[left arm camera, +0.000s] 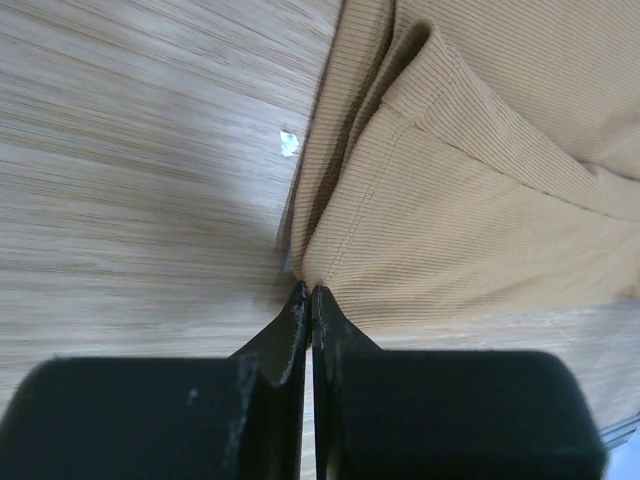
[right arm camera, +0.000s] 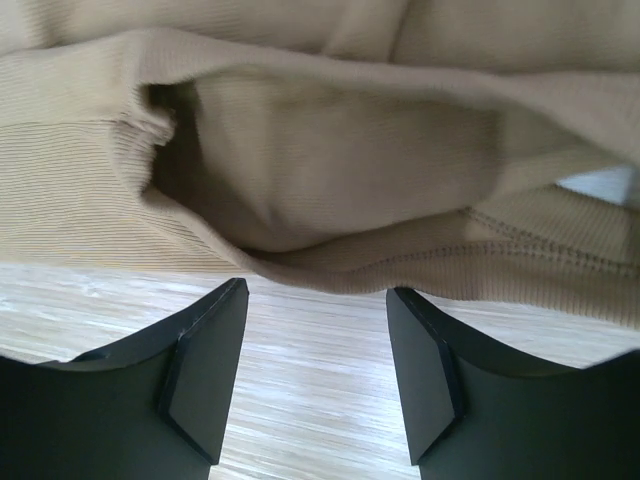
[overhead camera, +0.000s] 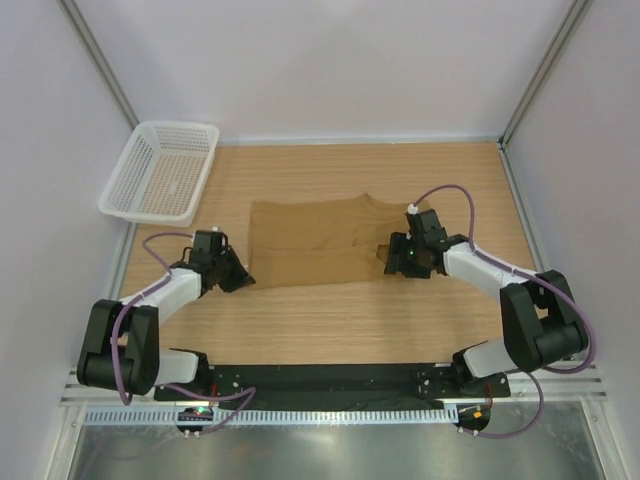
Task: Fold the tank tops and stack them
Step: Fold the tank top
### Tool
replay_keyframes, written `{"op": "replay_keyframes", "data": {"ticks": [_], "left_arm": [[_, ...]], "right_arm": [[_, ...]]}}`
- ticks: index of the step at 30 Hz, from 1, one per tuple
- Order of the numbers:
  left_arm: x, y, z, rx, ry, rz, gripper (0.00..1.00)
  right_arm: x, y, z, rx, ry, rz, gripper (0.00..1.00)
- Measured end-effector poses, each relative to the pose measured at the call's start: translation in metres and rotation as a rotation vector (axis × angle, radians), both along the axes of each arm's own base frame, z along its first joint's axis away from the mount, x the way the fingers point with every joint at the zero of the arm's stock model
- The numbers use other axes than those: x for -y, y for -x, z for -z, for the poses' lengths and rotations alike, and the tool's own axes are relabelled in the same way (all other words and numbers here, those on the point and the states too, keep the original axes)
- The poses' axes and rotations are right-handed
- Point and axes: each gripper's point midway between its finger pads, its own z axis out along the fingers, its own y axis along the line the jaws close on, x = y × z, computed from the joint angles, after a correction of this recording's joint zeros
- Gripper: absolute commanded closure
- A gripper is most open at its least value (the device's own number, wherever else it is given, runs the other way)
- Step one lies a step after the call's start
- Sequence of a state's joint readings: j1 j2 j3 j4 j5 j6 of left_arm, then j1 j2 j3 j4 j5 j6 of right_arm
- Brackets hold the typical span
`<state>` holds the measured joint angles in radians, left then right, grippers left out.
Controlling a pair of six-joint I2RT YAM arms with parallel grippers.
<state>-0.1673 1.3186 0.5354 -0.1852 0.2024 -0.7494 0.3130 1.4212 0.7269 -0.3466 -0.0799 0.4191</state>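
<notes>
One tan-brown tank top [overhead camera: 310, 245] lies on the wooden table, its near part doubled over in a band. My left gripper [overhead camera: 238, 278] is low at the cloth's near left corner. In the left wrist view its jaws [left arm camera: 311, 290] are pressed together with the corner of the tank top [left arm camera: 450, 200] pinched at their tips. My right gripper [overhead camera: 392, 258] is at the cloth's right edge. In the right wrist view it [right arm camera: 317, 292] is open and empty, with a raised fold of the tank top [right arm camera: 330, 180] just beyond the fingertips.
A white plastic mesh basket [overhead camera: 180, 128] stands at the back left corner, partly over the table edge. White walls and metal frame posts enclose the table. A small white fleck [left arm camera: 289, 142] lies on the wood beside the cloth.
</notes>
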Motion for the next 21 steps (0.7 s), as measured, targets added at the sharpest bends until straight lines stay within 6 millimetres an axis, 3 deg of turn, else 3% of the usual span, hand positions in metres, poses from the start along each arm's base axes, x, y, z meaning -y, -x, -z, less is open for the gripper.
{"op": "replay_keyframes", "data": {"ticks": [8, 21], "left_arm": [[-0.008, -0.002, 0.006, -0.026, 0.004, -0.027, 1.00], [-0.008, -0.005, 0.005, -0.022, 0.012, -0.021, 1.00]], "right_arm": [[-0.014, -0.019, -0.002, 0.024, 0.077, -0.050, 0.39], [0.000, -0.019, -0.001, 0.021, 0.241, -0.037, 0.40]]}}
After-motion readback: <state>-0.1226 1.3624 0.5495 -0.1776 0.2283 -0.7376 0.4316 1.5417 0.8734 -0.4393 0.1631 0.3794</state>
